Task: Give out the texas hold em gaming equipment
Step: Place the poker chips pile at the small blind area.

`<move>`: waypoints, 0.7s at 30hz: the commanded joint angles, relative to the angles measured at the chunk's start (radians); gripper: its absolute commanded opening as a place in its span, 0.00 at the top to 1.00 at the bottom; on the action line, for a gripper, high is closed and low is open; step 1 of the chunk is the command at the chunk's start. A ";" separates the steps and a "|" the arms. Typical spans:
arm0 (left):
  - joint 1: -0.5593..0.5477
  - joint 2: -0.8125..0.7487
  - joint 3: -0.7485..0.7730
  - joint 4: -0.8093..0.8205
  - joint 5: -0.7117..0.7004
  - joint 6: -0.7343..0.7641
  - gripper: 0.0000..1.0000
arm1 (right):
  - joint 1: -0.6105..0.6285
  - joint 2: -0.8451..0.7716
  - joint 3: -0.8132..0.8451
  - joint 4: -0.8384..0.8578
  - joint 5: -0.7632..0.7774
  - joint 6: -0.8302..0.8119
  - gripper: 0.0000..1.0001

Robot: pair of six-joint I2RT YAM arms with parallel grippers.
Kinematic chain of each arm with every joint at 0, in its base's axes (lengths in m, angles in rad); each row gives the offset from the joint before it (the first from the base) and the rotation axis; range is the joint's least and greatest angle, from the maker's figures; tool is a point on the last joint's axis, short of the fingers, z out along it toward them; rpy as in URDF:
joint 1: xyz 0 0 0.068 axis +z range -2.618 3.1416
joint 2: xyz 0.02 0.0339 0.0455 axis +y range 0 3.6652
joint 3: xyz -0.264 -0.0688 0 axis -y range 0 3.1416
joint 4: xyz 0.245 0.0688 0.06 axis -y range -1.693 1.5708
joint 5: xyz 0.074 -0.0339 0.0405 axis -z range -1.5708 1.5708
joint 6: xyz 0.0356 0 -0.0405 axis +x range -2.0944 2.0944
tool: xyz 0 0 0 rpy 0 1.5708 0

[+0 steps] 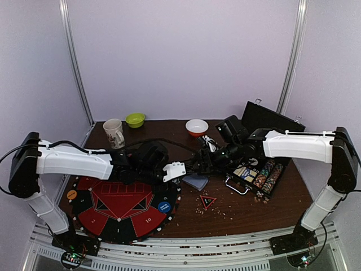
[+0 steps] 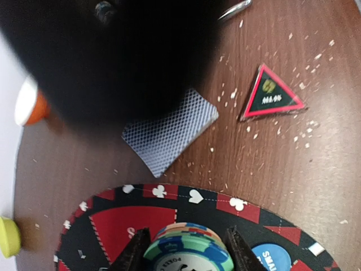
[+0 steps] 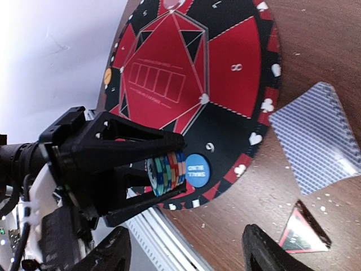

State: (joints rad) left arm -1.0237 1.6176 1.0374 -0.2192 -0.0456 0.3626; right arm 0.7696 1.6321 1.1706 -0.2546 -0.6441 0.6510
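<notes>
My left gripper point(image 2: 186, 237) is shut on a stack of striped poker chips point(image 2: 188, 251) and holds it above the round red-black mat point(image 2: 130, 220). The right wrist view shows the chips point(image 3: 167, 171) edge-on between the left fingers point(image 3: 135, 138). My right gripper point(image 3: 186, 254) is open and empty, just right of the left gripper point(image 1: 180, 171) above the grey-blue-backed cards point(image 1: 196, 180). The cards point(image 2: 169, 132) lie on the wood beside the mat. The red-black triangle marker point(image 2: 272, 96) lies to their right. A blue button point(image 3: 197, 169) and an orange button point(image 1: 71, 195) lie on the mat.
The open black chip case point(image 1: 259, 172) with more chips stands at the right. A mug point(image 1: 114, 132), a green bowl point(image 1: 135, 119) and a red-white bowl point(image 1: 196, 126) stand at the back. Crumbs are scattered around the triangle marker.
</notes>
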 commanded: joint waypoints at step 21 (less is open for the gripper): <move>0.102 0.334 0.157 -0.171 0.078 -0.244 0.87 | -0.138 -0.264 -0.028 -0.423 0.473 -0.194 0.27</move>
State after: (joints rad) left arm -0.9443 1.9285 1.1721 -0.3065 0.0151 0.1165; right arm 0.6327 1.3911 1.1271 -0.6395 -0.2062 0.4778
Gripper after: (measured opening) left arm 0.399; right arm 0.735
